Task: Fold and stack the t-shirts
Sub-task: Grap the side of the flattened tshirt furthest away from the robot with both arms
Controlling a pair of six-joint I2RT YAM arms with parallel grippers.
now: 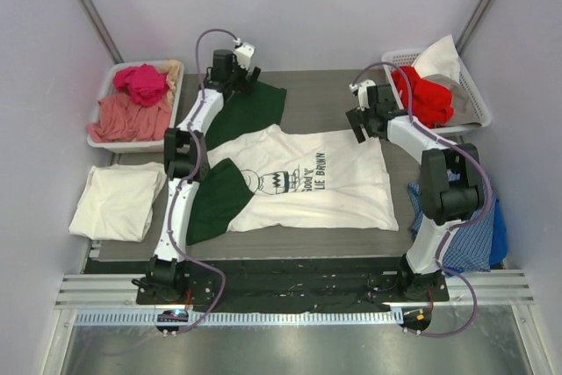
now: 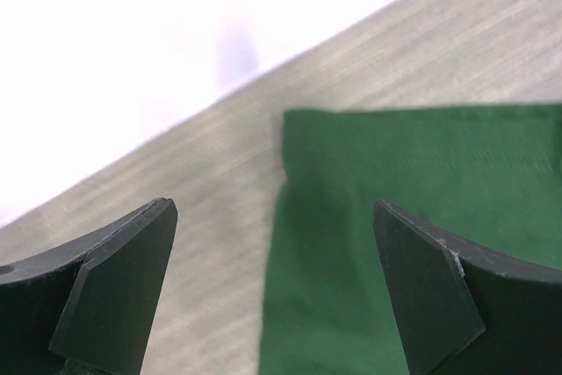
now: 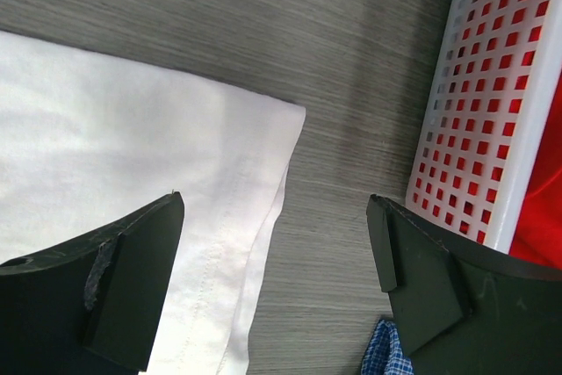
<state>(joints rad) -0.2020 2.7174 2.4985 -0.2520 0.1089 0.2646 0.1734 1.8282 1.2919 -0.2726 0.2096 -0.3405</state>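
Note:
The white t-shirt with black cartoon print (image 1: 307,182) lies spread flat mid-table. Its dark green sleeves stick out at the back and at the front left. The cream t-shirt (image 1: 118,201) lies folded at the left edge. My left gripper (image 1: 249,78) is open over the back green sleeve's far corner (image 2: 421,217). Between its fingers (image 2: 274,217) are the cloth's edge and bare table. My right gripper (image 1: 360,122) is open by the white shirt's back right corner (image 3: 132,129). The hem and bare table lie between its fingers (image 3: 277,208), which hold nothing.
A white basket (image 1: 104,94) at the back left holds pink and red garments. Another perforated basket (image 1: 476,98) (image 3: 492,85) at the back right holds red and pale clothes, close beside my right gripper. A blue checked cloth (image 1: 479,234) (image 3: 386,356) lies by the right arm's base.

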